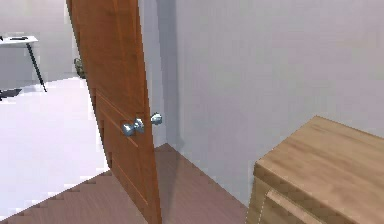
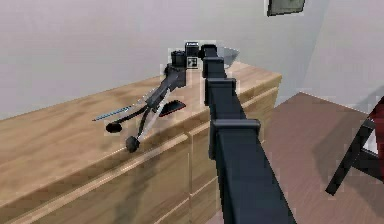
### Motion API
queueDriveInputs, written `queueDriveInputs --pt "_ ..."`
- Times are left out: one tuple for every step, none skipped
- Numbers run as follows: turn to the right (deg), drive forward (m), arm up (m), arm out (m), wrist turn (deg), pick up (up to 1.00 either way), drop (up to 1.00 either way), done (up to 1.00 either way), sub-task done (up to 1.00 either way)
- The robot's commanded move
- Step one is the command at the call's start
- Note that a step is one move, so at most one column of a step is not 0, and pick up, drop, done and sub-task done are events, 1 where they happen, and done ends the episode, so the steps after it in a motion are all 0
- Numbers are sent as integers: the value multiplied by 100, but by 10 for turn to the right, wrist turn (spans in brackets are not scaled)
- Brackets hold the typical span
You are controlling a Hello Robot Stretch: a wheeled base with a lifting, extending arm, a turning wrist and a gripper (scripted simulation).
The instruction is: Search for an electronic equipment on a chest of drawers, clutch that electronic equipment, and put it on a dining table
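A light wooden chest of drawers (image 2: 70, 150) runs along the grey wall, and its corner shows again as the chest of drawers (image 1: 330, 160) at the forward view's lower right. The dark arm (image 2: 235, 140) reaches over its top. The gripper (image 2: 122, 135) stretches down and left, its fingers (image 2: 131, 143) ending in round dark pads over the wood. A thin grey flat thing (image 2: 118, 113) lies by the fingers; what it is I cannot make out. I cannot tell whether the gripper holds anything. A pale grey rounded thing (image 2: 226, 55) sits on the top behind the wrist.
A brown door (image 1: 118, 90) with silver knobs (image 1: 133, 126) stands ajar ahead, beside a grey wall. Beyond it is pale floor and a white table (image 1: 20, 42). A dark chair (image 2: 362, 145) stands on reddish floor at the arm side view's right. A framed picture (image 2: 286, 6) hangs above.
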Motion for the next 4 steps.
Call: queueDriveInputs --pt "0 0 0 0 450 0 0 0 0" --pt "0 0 0 0 450 0 0 0 0" --pt "0 0 0 0 120 0 0 0 0" --pt "0 0 -12 0 0 0 0 0 0"
